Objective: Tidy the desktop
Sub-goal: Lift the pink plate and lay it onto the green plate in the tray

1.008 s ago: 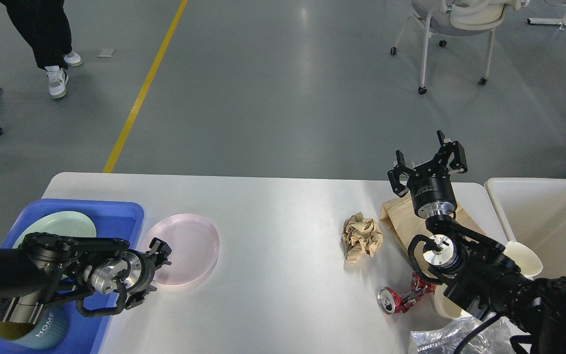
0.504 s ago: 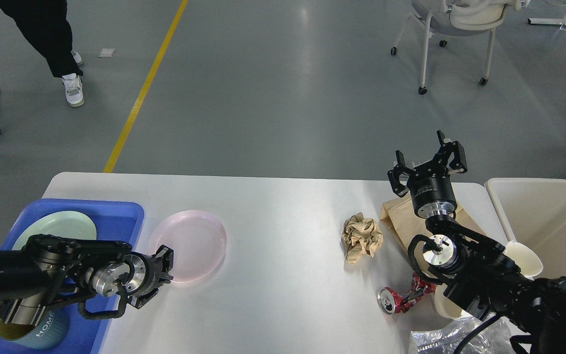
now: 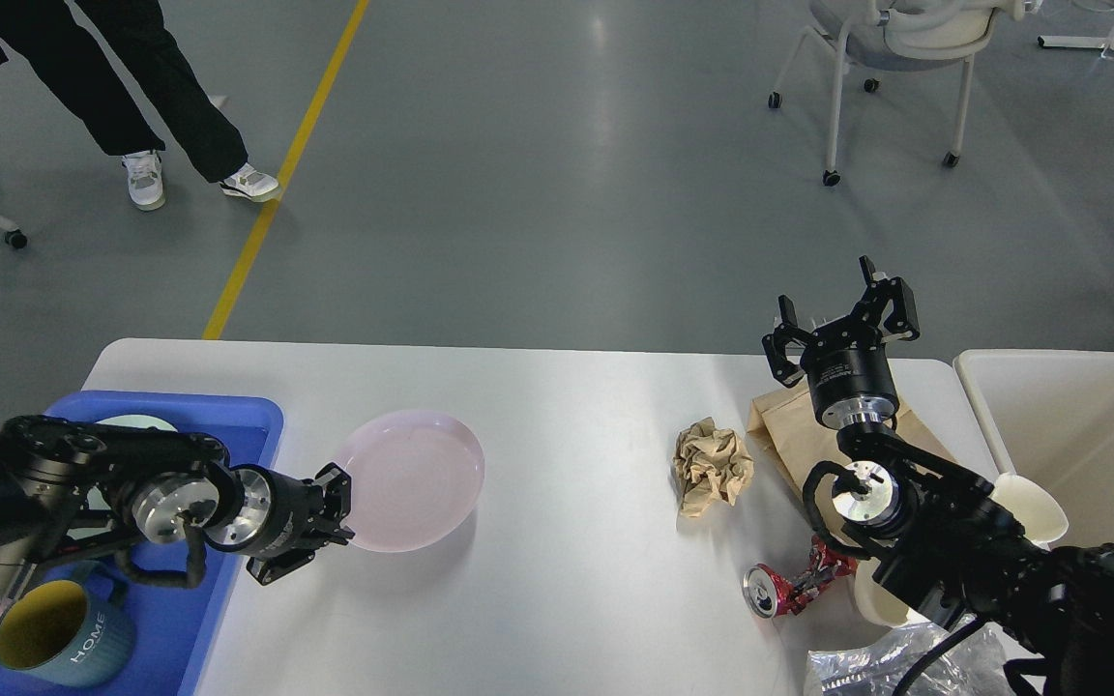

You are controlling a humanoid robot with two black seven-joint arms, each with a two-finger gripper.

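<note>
Our left gripper [image 3: 339, 512] is clamped on the near-left rim of the pink plate [image 3: 414, 478], which looks tilted up off the desktop [image 3: 567, 580], judging by the shadow under its right side. The step in hand, as we read it: carry the plate left into the blue tray [image 3: 262, 411].

To do it well, keep the pinch firm and deep on the rim, since a shallow plate can swivel in a two-finger hold. Lift enough to clear the tray's raised wall, and lower flat over the pale green plate [image 3: 136, 421], mostly hidden by our arm.

Room: the mid desktop is bare, so there's an easy path left. The blue HOME mug [image 3: 64, 638] sits in the tray's near end; stay far of it.

Our right gripper [image 3: 842, 324] hangs spread open and empty above the brown paper bag [image 3: 789, 435], well apart from the plate. The crumpled paper ball [image 3: 712, 466], crushed red can [image 3: 794, 585] and cream bin [image 3: 1079, 435] crowd the right end.
</note>
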